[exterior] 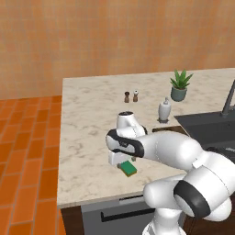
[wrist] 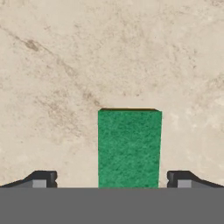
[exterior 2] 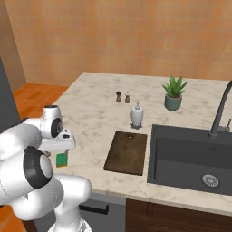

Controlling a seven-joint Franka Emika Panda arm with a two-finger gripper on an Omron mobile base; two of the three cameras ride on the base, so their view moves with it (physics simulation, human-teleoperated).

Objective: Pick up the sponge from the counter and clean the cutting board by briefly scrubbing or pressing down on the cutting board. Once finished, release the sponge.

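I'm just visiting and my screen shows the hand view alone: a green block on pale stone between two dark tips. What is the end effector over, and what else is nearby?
Observer: That block is the sponge, lying on the counter near its front edge; the open end effector sits right above it, one tip on each side.
Operator: Is anything else on the stone?
Observer: Yes, a dark brown cutting board lies beside the sponge, toward the sink.
Operator: Is the board bare?
Observer: Its surface looks bare; a white bottle stands just beyond its far end.
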